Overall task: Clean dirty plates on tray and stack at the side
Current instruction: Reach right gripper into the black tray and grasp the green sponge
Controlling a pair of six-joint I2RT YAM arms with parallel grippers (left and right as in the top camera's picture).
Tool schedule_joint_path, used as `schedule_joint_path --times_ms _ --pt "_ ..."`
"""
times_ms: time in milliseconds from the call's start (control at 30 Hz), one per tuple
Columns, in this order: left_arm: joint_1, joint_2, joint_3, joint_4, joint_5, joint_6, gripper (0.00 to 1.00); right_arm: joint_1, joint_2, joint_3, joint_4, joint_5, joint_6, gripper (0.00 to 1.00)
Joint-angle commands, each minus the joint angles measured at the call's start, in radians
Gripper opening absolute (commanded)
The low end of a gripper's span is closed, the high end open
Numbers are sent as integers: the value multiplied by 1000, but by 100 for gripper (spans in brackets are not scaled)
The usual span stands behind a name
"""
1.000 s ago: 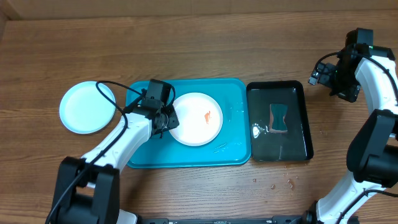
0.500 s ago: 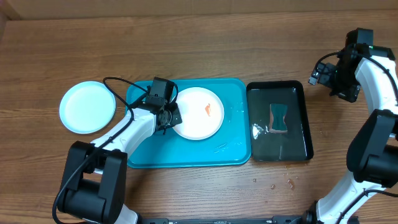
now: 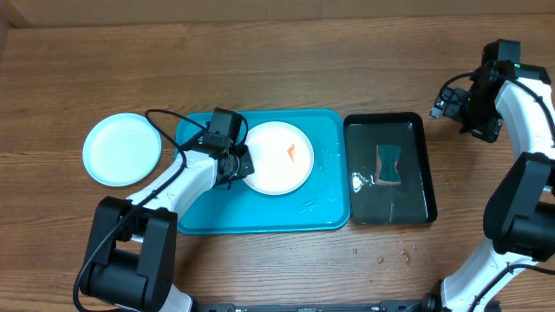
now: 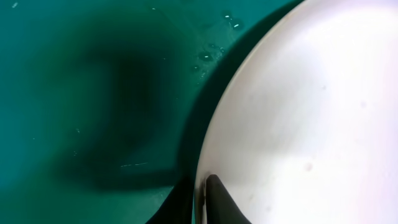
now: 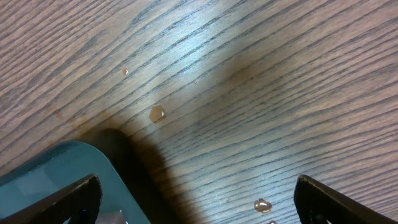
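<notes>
- The white plate [image 3: 270, 176] is lying flat inside the turquoise tray [image 3: 208, 217], near the tray's middle, with an orange-red smear [image 3: 292, 153] showing on its right half.
- The left tool [image 3: 235, 164] is pinching the plate's left rim. In the left wrist view, one finger is sitting under the edge and the other on top.
- A light blue plate [image 3: 121, 149] is resting on the wooden worktop [image 3: 260, 52], just left of the tray and apart from it.
- The right tool [image 5: 198, 190] is hovering over bare worktop beyond the far right corner of the black basin [image 3: 422, 186], with its fingers spread wide and holding nothing.
- A sponge [image 3: 389, 164] is lying in the basin, seemingly in shallow water.
- The plate is looking thin, shallow and light, probably stiff plastic that is unlikely to break.
- Water beads are glinting on the tray beside the rim, so the plate is likely wet and slippery.
- A one-sided rim pinch is probably the only practical hold, since the plate is lying flush on the tray.
- With the grip so far from the plate's centre, the plate may be sagging or swivelling between the fingers once lifted, so a firm, deep bite on the rim seems wise.
</notes>
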Motion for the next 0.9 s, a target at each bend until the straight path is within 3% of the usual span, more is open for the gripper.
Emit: schedule_joint_path --times_ms 0,333,533,700,867 --pt "4 -11 17 -1 38 5 6 -4 -25 14 5 0 4 100" --pt "4 -11 17 -5 49 5 6 -4 -25 14 8 -27 9 100" --pt "4 -11 17 -11 48 5 4 -3 -25 14 -19 -203 9 100" --pt "4 -11 17 -11 56 4 4 -4 -25 15 -153 -307 -6 100" --pt "4 -11 17 -12 55 5 4 4 -25 5 -267 -273 -35 82"
